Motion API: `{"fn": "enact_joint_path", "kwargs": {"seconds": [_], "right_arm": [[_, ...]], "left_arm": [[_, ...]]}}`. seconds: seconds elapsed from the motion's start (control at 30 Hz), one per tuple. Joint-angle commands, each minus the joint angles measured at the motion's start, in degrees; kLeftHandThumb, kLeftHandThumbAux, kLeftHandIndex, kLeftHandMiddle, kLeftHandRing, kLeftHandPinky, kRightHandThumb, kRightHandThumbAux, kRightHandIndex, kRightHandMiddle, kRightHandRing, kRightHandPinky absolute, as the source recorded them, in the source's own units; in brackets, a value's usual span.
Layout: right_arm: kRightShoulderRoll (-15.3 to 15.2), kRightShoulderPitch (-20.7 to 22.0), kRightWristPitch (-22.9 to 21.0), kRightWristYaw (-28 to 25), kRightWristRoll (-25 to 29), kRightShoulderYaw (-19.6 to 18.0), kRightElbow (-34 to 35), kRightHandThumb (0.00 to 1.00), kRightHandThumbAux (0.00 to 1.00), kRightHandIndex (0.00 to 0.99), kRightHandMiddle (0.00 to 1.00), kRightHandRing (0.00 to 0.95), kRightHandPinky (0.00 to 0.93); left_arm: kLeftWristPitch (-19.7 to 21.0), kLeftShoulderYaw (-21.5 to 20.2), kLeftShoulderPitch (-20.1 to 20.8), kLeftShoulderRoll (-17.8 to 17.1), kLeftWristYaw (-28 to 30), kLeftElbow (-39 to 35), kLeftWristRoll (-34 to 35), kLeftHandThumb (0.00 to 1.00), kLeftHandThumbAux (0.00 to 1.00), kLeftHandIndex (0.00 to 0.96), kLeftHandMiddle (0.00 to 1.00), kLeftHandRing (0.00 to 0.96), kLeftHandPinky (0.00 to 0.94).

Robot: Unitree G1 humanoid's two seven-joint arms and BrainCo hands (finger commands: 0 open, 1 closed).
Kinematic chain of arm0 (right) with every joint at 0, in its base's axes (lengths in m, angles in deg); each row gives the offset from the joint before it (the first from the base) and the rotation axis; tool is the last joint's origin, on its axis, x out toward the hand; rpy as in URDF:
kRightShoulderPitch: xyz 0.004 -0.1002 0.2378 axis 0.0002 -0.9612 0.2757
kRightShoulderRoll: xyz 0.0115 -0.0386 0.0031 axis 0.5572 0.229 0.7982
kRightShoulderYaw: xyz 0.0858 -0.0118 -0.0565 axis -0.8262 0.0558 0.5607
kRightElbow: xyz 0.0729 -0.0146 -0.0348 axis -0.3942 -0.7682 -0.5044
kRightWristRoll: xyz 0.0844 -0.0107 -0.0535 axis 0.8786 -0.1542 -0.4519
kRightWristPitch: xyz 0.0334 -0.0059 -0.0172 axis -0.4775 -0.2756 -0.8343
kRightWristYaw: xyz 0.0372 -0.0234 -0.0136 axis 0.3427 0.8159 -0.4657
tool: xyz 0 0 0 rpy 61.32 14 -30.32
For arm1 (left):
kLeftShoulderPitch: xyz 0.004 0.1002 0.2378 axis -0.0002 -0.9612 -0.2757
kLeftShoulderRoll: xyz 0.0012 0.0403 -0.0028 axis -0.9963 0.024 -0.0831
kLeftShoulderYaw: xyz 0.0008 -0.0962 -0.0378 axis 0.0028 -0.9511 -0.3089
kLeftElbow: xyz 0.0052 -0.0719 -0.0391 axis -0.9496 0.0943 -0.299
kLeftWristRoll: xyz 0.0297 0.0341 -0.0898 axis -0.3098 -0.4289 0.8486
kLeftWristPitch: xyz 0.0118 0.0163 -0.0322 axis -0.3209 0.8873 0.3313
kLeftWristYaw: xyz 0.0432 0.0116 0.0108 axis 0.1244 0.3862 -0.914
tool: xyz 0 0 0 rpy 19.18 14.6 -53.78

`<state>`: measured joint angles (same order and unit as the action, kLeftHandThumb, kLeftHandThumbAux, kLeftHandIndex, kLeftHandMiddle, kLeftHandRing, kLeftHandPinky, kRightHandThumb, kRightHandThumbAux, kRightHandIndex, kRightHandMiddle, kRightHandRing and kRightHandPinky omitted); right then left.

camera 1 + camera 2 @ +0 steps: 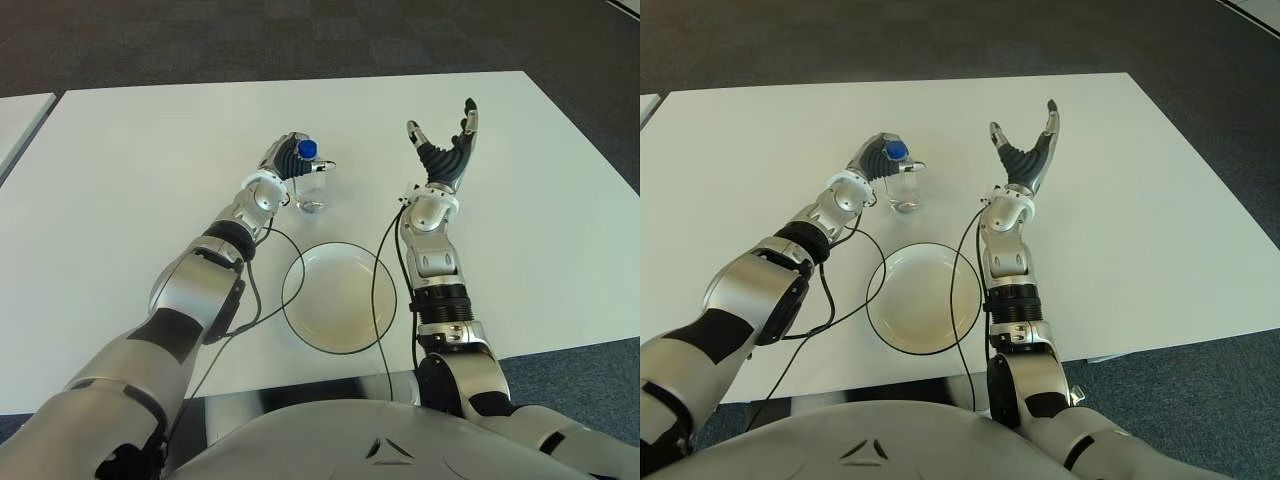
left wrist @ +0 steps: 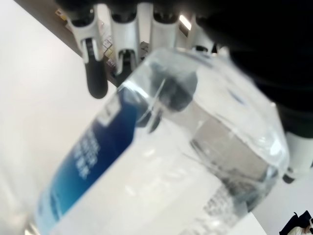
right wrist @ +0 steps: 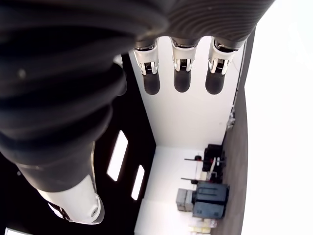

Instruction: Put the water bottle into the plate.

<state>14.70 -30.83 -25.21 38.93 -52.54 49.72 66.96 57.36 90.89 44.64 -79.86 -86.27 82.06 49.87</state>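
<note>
A clear water bottle [image 1: 311,185] with a blue cap stands upright on the white table [image 1: 140,170], beyond the plate. My left hand [image 1: 289,160] is wrapped around it from the left; the left wrist view shows the bottle [image 2: 161,161] close against the palm with fingers [image 2: 95,73] curled round its far side. The white plate [image 1: 338,297] with a dark rim lies near the table's front edge, between my two arms. My right hand [image 1: 447,140] is raised to the right of the bottle, fingers [image 3: 182,78] spread and holding nothing.
Black cables run from both wrists across the table and along the plate's rim. A second white table edge [image 1: 20,115] shows at the far left. Dark carpet surrounds the table.
</note>
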Motion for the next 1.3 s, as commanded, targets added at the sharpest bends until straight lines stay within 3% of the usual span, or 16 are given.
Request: {"fn": "enact_joint_path", "kwargs": {"seconds": [0.03, 0.7, 1.3], "right_arm": [[0.3, -0.8, 0.1, 0.1, 0.4, -0.1, -0.1, 0.318, 0.783, 0.042, 0.000, 0.000, 0.000], [0.5, -0.5, -0.2, -0.3, 0.9, -0.5, -0.2, 0.318, 0.781, 0.053, 0.000, 0.000, 0.000], [1.0, -0.4, 0.1, 0.2, 0.7, -0.4, -0.5, 0.342, 0.786, 0.064, 0.000, 0.000, 0.000]], "left_arm": [[-0.5, -0.5, -0.7, -0.3, 1.1, 0.0, 0.6, 0.749, 0.699, 0.442, 0.912, 0.892, 0.868], [-4.2, -3.2, 0.0, -2.5, 1.4, -2.9, 2.5, 0.749, 0.699, 0.442, 0.911, 0.894, 0.874], [-10.1, -4.7, -3.2, -4.8, 2.1, -15.1, 3.7, 0.749, 0.699, 0.442, 0.907, 0.894, 0.867]]}}
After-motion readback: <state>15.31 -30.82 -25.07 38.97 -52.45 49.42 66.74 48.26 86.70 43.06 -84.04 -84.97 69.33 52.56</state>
